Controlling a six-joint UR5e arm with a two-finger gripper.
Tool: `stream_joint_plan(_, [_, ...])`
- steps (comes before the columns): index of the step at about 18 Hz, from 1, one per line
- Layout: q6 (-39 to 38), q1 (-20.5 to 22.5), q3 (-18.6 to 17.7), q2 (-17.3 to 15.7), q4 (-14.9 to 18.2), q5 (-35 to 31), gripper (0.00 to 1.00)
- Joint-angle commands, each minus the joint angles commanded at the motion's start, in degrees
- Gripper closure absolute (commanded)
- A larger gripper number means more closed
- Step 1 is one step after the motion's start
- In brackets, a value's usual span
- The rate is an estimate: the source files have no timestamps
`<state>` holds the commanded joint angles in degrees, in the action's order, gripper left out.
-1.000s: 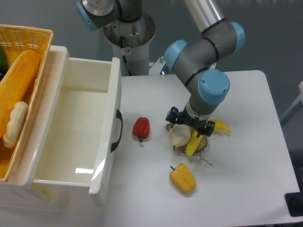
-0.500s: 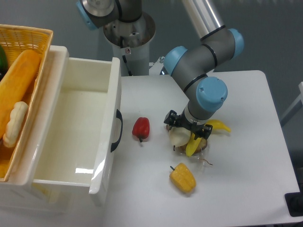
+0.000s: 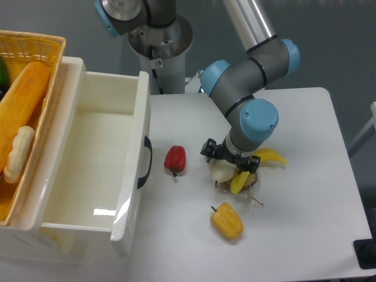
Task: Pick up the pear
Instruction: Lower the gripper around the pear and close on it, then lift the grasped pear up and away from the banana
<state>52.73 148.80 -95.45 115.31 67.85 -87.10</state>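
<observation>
The white table point(image 3: 305, 194) fills most of the view, with a grey wall behind it and a large white bin point(image 3: 88, 170) on its left side, a yellow woven basket point(image 3: 29, 47) of produce beside that. The arm point(image 3: 247, 76) reaches down from the upper middle, and its gripper point(image 3: 226, 160) sits directly over the pear point(image 3: 221, 171) — the pale fruit lies on the table near the centre, touching a yellow banana point(image 3: 242, 178) on its right side. The fingers are in view, and I can tell that they stand apart and have not closed on the fruit. This looks like the grasping step: the tool is down at the pear, which is not yet lifted. The next move calls for a firm close on the pear alone, without catching the banana, then a straight lift. A red pepper point(image 3: 175, 159) lies to the left and a yellow bell pepper point(image 3: 227, 221) nearer the front edge — both apart from the gripper.
</observation>
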Motion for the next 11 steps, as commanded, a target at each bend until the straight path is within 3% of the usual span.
stream_joint_plan(5, [0.0,0.2,0.0,-0.4,0.0,-1.6,0.73])
stream_joint_plan(8, [0.0,0.6,0.4,-0.5,0.1,-1.7,0.81])
stream_joint_plan(11, [0.4,1.8,1.9,-1.2,0.4,-1.6,0.78])
